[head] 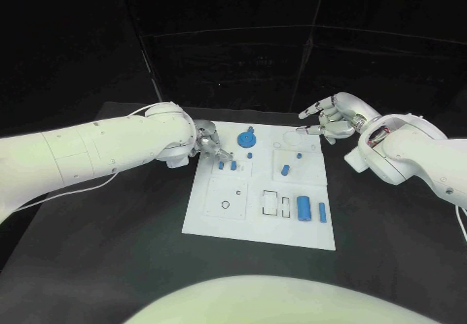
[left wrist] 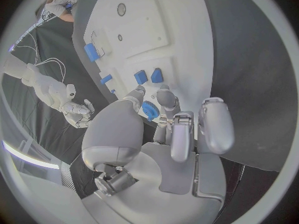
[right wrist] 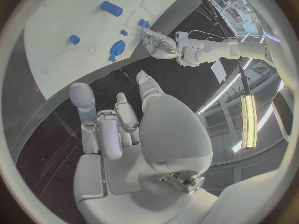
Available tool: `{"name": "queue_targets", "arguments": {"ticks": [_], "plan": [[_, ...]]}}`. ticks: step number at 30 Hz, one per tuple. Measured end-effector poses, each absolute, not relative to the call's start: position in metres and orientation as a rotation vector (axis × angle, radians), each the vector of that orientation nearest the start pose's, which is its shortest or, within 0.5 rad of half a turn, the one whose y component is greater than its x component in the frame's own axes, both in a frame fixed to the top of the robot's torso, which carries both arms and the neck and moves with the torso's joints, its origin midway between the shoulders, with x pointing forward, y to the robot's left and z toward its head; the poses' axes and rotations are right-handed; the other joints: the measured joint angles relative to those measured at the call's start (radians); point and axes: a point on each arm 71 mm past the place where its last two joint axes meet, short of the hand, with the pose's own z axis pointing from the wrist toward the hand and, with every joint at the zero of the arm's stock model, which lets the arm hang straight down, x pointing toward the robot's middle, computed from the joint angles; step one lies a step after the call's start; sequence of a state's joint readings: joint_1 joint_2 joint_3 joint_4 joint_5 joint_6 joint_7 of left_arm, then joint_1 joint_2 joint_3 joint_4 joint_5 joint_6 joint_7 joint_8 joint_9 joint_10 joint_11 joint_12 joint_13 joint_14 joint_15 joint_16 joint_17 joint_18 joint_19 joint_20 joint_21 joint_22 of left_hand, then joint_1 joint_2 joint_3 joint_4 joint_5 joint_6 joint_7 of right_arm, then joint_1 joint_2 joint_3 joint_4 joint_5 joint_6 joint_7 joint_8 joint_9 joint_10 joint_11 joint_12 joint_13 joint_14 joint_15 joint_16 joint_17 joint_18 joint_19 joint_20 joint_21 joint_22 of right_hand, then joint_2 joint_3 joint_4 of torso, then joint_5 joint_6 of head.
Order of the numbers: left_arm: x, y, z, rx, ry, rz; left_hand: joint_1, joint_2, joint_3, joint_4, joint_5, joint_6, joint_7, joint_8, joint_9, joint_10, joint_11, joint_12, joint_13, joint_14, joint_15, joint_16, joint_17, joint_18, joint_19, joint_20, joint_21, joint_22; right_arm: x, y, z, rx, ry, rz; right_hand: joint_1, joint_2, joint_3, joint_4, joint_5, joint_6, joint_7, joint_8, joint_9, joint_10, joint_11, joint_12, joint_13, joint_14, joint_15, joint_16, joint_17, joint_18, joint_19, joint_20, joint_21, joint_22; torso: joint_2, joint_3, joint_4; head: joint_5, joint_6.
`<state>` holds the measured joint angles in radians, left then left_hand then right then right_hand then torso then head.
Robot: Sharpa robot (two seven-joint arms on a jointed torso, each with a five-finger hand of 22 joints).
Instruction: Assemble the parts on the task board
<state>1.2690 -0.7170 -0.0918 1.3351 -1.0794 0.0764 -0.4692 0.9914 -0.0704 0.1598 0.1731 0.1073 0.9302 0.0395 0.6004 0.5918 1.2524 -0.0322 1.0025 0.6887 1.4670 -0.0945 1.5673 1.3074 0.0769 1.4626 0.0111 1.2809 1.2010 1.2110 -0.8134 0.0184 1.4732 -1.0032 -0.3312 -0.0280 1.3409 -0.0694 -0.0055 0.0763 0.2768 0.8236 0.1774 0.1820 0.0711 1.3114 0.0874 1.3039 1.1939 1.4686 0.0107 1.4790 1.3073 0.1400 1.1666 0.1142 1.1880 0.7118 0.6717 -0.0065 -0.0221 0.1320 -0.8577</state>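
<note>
Head view showed the left robot hand (head: 207, 143) holding nothing over the task board's (head: 216, 219) far-left corner, while the right robot hand (head: 331, 118) hung released beyond its far-right corner.

A black table (head: 117, 256) carries the white task board (head: 233, 223).

I see the black table (head: 117, 256) under everything, a thin white cable (head: 73, 191) trailing across its left side.
</note>
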Motion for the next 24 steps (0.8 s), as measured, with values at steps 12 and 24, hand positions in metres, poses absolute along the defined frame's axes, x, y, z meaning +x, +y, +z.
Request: {"name": "queue_targets", "arguments": {"ticks": [12,24], "plan": [[0.528,0.195,-0.195,-0.287,1.952,-0.756,0.286,0.032,-0.008,-0.087,0.017,-0.135,0.092,-0.125,-0.112,-0.291,0.086,-0.226,-0.194,-0.084,0.072,-0.290,-0.177,0.086,-0.266,0.062,-0.510,-0.539,0.507,-0.204,-0.163,0.278,1.675,0.906,0.000,0.000,0.000,0.000,0.000,0.000,0.000,0.000,0.000,0.000,0.000,0.000,0.000,0.000,0.000,0.000,0.000,0.000,0.000,0.000,0.000,0.000,0.000,0.0012,0.0000,-0.008,0.010],[0.532,0.154,-0.195,-0.090,1.818,-0.920,0.403,-0.033,0.126,-0.191,0.006,-0.098,0.118,-0.241,-0.274,-0.366,0.120,-0.437,-0.400,-0.066,0.106,-0.256,-0.197,0.101,-0.245,0.098,-0.494,-0.515,0.507,-0.201,-0.164,0.275,1.678,0.912,0.004,0.004,0.000,0.000,0.005,0.000,0.000,0.000,0.000,0.000,0.000,0.000,0.000,0.000,0.000,0.000,0.000,0.000,0.000,0.000,0.000,0.000,0.001,0.0012,-0.0020,-0.010,0.021]]}}
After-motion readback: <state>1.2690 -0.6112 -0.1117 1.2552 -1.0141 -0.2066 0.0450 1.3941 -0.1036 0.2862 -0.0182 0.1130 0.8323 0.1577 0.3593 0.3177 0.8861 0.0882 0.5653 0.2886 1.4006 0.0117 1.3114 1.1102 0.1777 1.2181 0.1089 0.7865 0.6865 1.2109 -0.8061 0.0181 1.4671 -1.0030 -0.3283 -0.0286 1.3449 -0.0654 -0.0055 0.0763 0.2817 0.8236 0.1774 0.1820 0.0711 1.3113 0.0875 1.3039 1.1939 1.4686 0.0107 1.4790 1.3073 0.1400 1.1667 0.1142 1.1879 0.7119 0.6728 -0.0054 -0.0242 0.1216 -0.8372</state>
